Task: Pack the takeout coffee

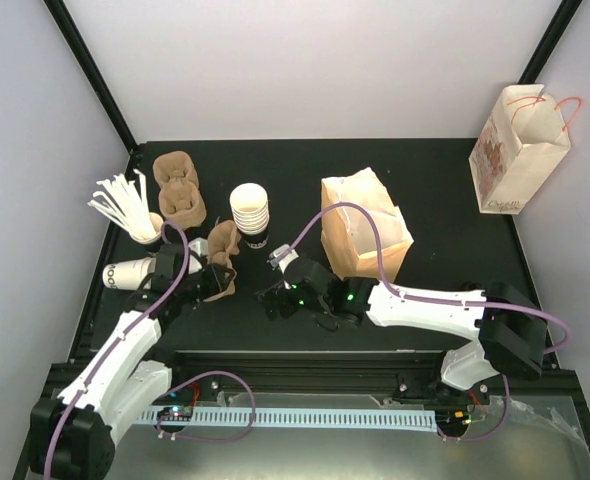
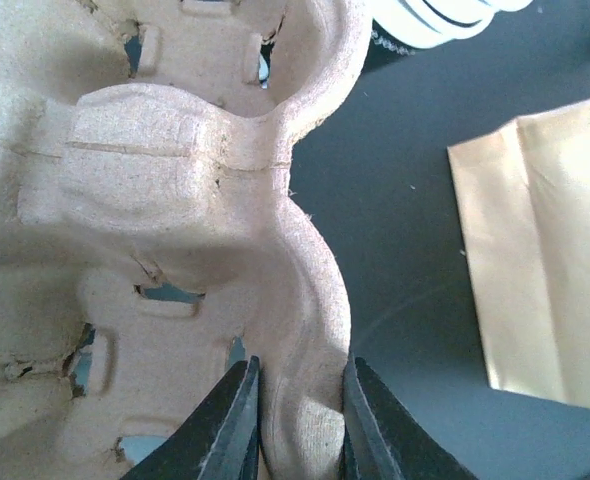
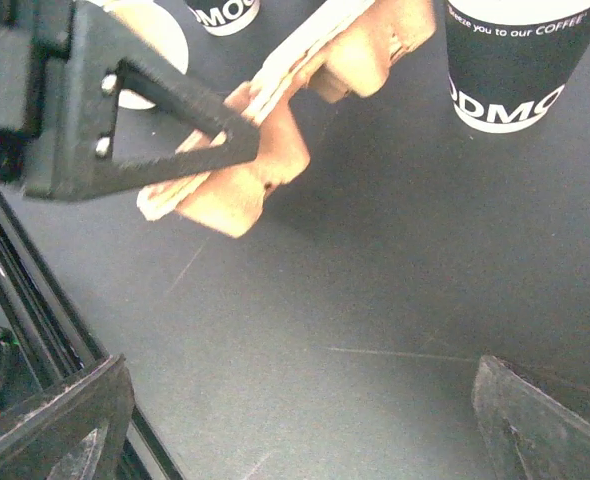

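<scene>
Left tool (image 2: 300,400) pinches a rough pulp carrier (image 2: 165,190) by its rim — right tool (image 3: 295,420) gapes, empty.

Ahead of the right pincer (image 3: 305,425), on its right-finger side, a paper cup (image 3: 515,70) carries a dark band reading "…eeze you to our COFFEE" above large cut-off letters "ODM…". A second cup (image 3: 223,12), farther left, shows "DMO".
</scene>
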{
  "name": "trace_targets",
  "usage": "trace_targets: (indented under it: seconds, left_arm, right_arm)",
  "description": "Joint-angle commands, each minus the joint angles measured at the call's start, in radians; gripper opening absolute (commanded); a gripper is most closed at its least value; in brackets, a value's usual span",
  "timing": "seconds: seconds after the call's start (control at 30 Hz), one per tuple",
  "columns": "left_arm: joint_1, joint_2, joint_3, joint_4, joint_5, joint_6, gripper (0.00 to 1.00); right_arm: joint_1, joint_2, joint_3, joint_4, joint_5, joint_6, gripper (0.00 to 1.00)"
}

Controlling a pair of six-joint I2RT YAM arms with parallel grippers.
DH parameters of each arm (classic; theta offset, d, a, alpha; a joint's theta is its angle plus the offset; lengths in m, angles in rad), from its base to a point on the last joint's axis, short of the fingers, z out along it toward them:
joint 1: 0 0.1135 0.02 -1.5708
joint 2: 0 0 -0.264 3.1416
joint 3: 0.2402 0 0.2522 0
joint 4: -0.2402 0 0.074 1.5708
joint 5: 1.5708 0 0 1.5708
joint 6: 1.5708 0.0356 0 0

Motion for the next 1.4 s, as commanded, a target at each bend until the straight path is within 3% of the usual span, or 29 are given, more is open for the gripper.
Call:
trace_targets:
  seconds: [0.0, 0.53, 1.37]
  left_arm:
    - [-0.003, -0.087, -0.041, -0.008, 0.141, -0.117, 0.21]
    - [-0.003, -0.388, -0.3, 0.157, 0.306, -0.501, 0.21]
    - [-0.003, -0.43, -0.349, 0.193, 0.383, -0.55, 0.22]
  right_arm:
    - [-0.02, -0.001, 0.018, 0.014, -0.101, 0.092, 0.95]
    - [-0.021, 0.027, -0.03, -0.011, -0.157, 0.146, 0.95]
    - [-0.019, 0.063, -0.014, 0.001, -0.184, 0.184, 0.94]
